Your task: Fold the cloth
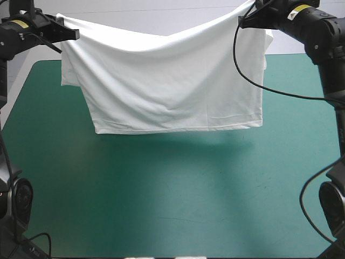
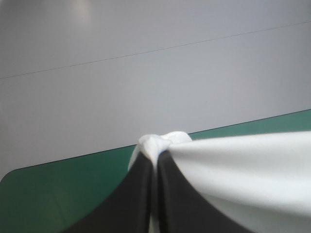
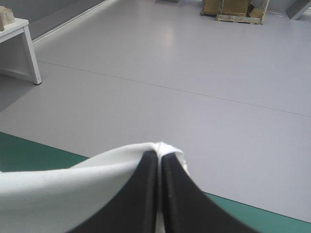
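Closest to me, the worktop is lying bare under its teal-green cover. A little farther in, a soft shadow is falling across the cover, just below the bottom hem of the T-shirt. The T-shirt is hanging in the air over the far half of the worktop, spread out wide like a sheet on a line, its straight hem running nearly level and seeming to float just clear of the cover. One short sleeve is drooping at the left side of the garment and another is dangling at its right side.

Higher and farther back, the top edge is sagging in a shallow curve between the two raised arms. The left hand is pinching one upper corner: its black fingers are pressed together almost to a point, with a small knot of white cloth bunching out at the tips and the rest of the fabric streaming away to one side. The right hand is doing the same at the other upper corner, fingers all but closed on the cloth, a little tuft poking past the tips. Beyond both hands the far edge of the worktop is showing.
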